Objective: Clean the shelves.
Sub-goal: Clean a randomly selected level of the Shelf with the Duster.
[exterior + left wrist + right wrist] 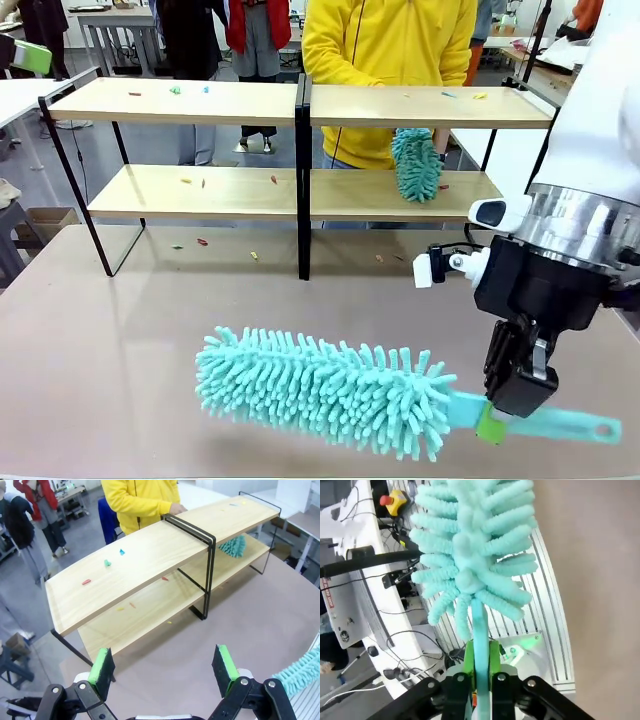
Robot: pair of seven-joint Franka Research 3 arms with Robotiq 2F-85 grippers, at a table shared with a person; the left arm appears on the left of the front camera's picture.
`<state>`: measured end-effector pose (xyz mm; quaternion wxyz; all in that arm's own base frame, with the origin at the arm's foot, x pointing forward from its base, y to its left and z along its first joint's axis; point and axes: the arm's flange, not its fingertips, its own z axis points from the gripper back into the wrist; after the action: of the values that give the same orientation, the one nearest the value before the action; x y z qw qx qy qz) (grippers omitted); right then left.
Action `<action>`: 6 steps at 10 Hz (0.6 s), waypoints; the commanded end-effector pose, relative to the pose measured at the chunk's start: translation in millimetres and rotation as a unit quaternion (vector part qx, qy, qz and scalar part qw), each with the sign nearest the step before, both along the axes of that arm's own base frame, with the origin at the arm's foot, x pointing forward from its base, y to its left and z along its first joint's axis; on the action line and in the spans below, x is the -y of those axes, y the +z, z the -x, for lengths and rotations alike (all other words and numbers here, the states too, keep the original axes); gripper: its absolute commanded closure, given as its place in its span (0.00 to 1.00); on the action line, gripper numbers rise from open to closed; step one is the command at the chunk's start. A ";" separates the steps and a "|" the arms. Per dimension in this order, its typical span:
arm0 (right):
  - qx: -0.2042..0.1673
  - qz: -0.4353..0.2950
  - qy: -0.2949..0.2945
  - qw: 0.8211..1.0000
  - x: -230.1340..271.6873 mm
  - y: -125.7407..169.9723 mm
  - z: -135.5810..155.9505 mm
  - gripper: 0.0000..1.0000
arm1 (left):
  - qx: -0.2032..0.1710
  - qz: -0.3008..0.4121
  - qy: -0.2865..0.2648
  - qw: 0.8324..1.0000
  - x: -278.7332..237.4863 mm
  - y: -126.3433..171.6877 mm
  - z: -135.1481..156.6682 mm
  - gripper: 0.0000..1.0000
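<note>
The shelves, two light-wood boards in a black frame, stand across the far side of the table; the left wrist view has them ahead. My right gripper is shut on the handle of a teal fluffy duster, held level well above the near tabletop, head pointing left. In the right wrist view the green pads clamp the handle. My left gripper is open, with nothing between its pads. A person in a yellow hoodie holds a second teal duster on the lower right board.
Small coloured scraps lie on the top board, more on the lower board, and a few on the brown tabletop in front of the shelves. A black centre post splits the rack.
</note>
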<state>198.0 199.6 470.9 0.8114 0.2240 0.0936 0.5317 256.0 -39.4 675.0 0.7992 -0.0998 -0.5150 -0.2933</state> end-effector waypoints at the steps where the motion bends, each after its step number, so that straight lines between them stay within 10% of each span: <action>1: 0.034 -0.022 -0.032 0.999 -23.4 -23.8 -13.3 0.88 | 0.002 0.002 0.000 1.000 -0.4 -1.1 -1.6 0.00; 4: 0.087 0.064 -0.136 0.985 -125.5 -62.5 -67.2 0.88 | 0.002 0.002 0.000 1.000 -0.4 -1.1 -1.6 0.00; 6: 0.200 0.051 -0.293 0.934 -164.6 -67.1 -92.7 0.88 | 0.002 0.002 0.000 1.000 -0.4 -1.1 -1.6 0.00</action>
<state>270.1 344.0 401.9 0.9108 0.1509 -0.0539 0.3805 256.2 -39.4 674.9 0.7993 -0.0999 -0.5149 -0.2932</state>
